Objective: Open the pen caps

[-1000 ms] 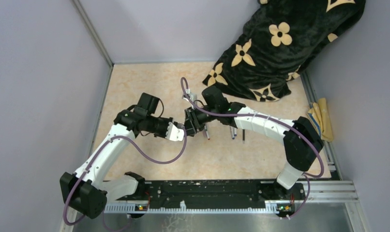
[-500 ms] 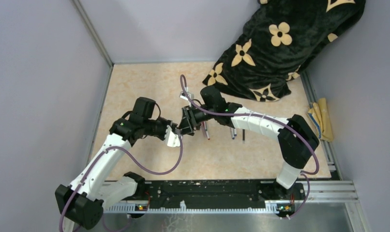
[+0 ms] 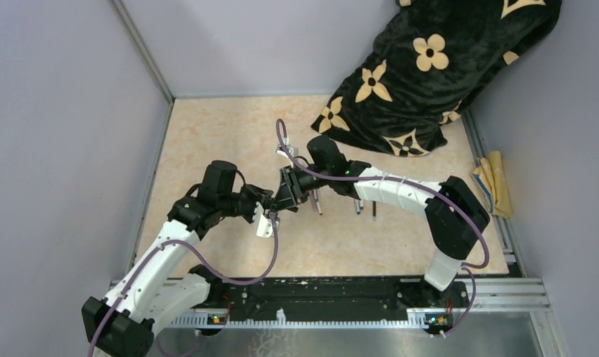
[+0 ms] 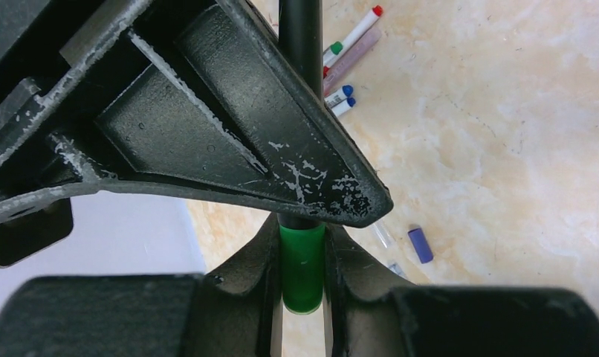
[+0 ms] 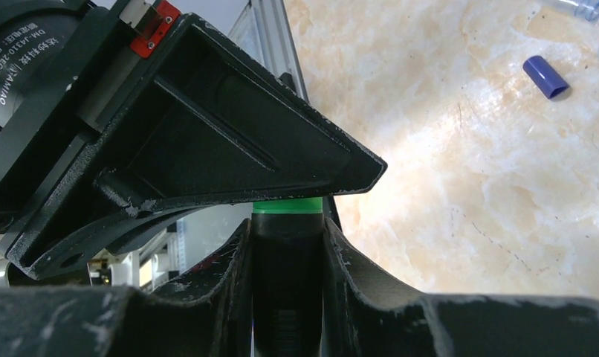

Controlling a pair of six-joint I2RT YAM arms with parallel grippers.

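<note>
Both grippers meet above the middle of the table and hold the thick black and green pen between them. My left gripper (image 3: 267, 214) (image 4: 302, 262) is shut on its green cap (image 4: 302, 269). My right gripper (image 3: 285, 195) (image 5: 287, 249) is shut on its black barrel (image 5: 287, 282), which also shows in the left wrist view (image 4: 300, 33). The green cap's rim (image 5: 287, 207) sits against the barrel end. Several slim pens (image 4: 354, 31) with coloured ends lie on the table (image 3: 316, 202). A loose blue cap (image 4: 421, 245) (image 5: 545, 76) lies on the table.
A black cloth with yellow flowers (image 3: 430, 67) is heaped at the back right. A folded yellow cloth (image 3: 497, 184) lies by the right wall. More pens (image 3: 360, 205) lie under the right forearm. Grey walls close in both sides; a metal rail (image 3: 490, 294) runs along the near edge.
The left elbow has moved toward the near left and its gripper has turned almost in place. The right gripper has hardly moved. Both still hold the pen.
</note>
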